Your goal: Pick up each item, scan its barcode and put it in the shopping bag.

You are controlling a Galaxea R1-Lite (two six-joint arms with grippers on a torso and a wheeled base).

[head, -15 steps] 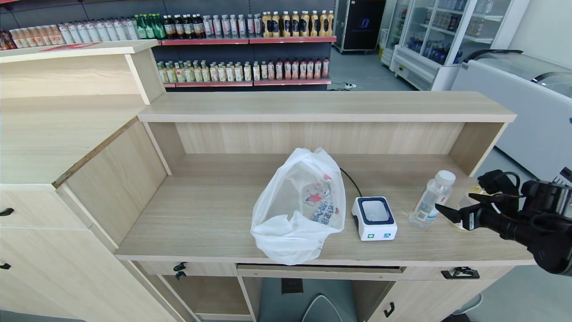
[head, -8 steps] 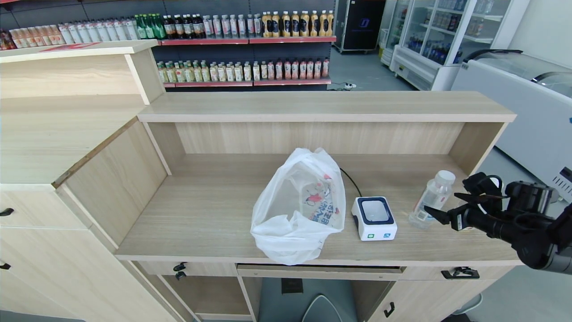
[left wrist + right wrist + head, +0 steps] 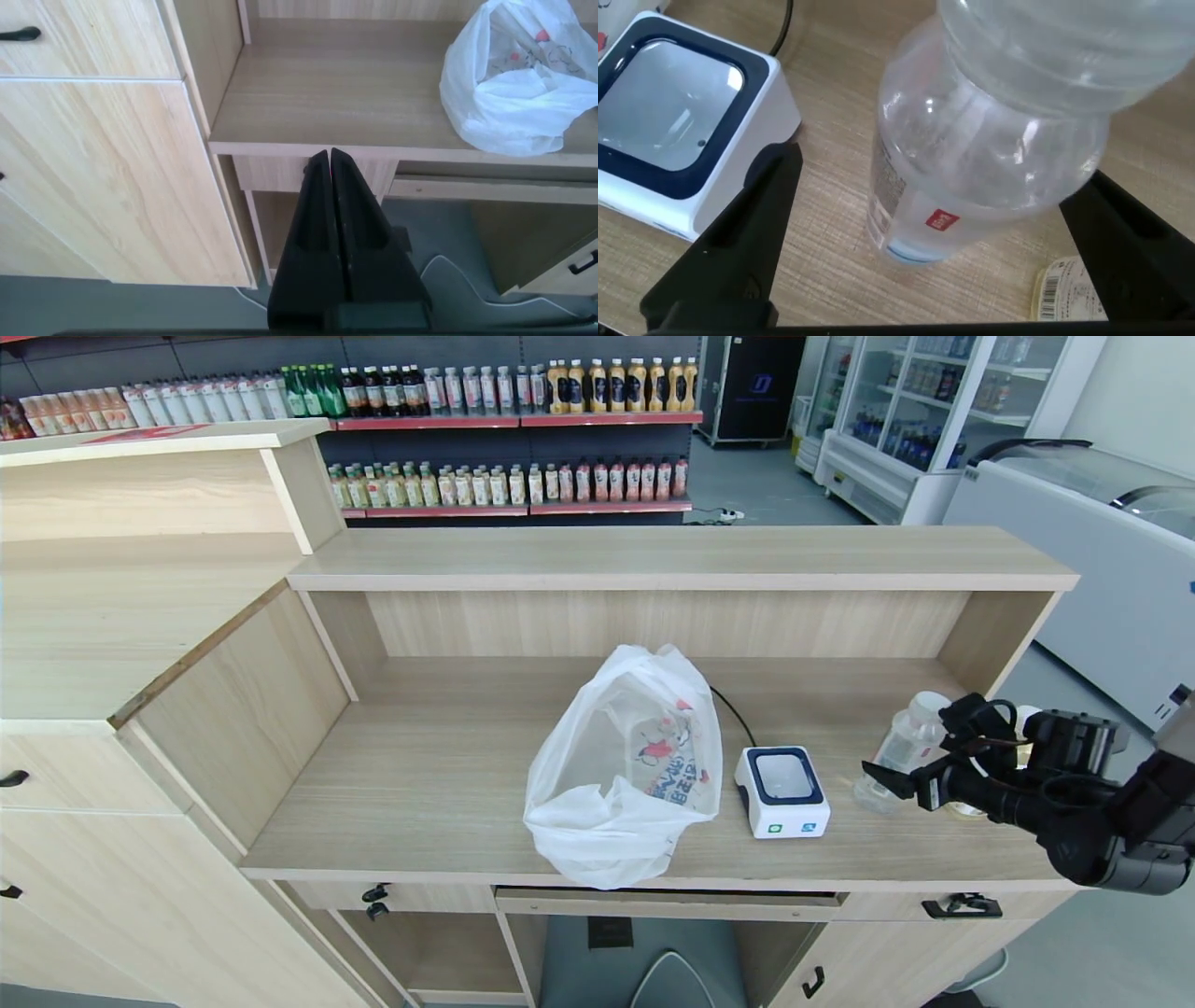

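— Where does the right claw (image 3: 906, 747) stand?

— Its jaws are spread wide with the water bottle (image 3: 971, 168) upright between them on the counter (image 3: 448, 775). Neither finger seems to press on it yet, so I judge the grasp not yet made.

— And the scanner?

— The scanner (image 3: 780, 791) sits just beyond the bottle from the claw, and the shopping bag (image 3: 625, 775) is farther the same way, its mouth slumped open.

— Is anything bagged?

— Something printed shows through the bag's wall, perhaps one item already in, but I cannot be sure.

— What is left?

— This bottle needs gripping, scanning and bagging. A small labelled thing (image 3: 1069, 285) lies on the counter close by the claw and may follow.

— The left claw (image 3: 329, 163)?

— Pinched closed on nothing, low in front of the counter, well apart from everything.
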